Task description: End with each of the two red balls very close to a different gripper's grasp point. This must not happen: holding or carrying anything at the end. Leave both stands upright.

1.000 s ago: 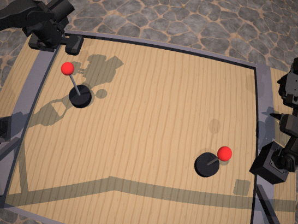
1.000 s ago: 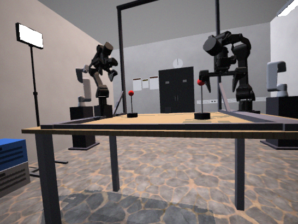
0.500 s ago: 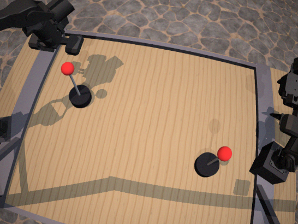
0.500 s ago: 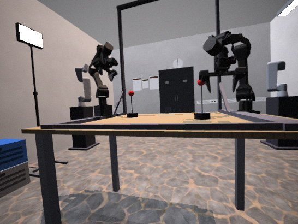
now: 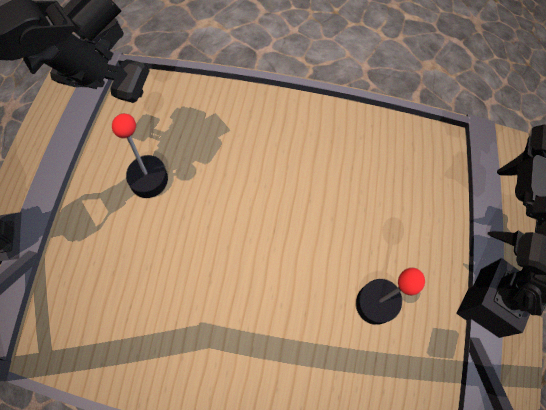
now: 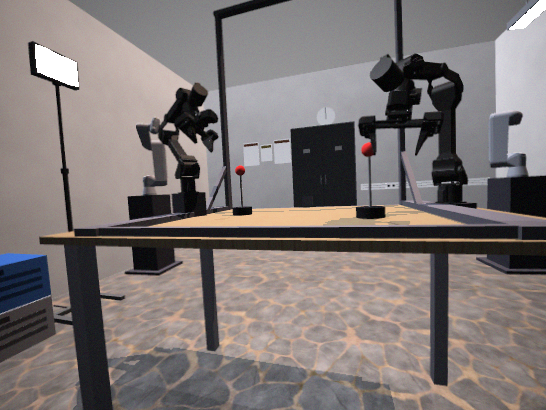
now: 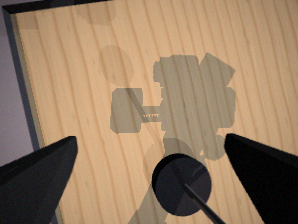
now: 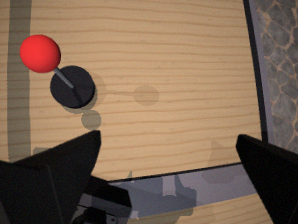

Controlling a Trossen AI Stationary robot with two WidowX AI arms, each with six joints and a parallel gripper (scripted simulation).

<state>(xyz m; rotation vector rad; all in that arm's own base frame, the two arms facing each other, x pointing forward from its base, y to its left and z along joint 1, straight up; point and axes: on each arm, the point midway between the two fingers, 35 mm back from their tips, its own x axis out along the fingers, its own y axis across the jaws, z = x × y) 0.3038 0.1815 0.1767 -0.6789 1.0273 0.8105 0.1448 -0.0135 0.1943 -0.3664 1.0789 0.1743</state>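
Two red balls sit on thin rods over black round bases, both upright on the wooden table top. One ball with its base stands near my left gripper, which is open and empty above and beside it. The left wrist view shows only this base below the open fingers. The other ball on its base stands near my right gripper, which is open and empty at the table's edge. In the right wrist view this ball lies far to the upper left of the fingers.
A raised grey rim frames the table top. A metal frame post rises at the far side. In the side view, the left arm is on the right and the right arm on the left.
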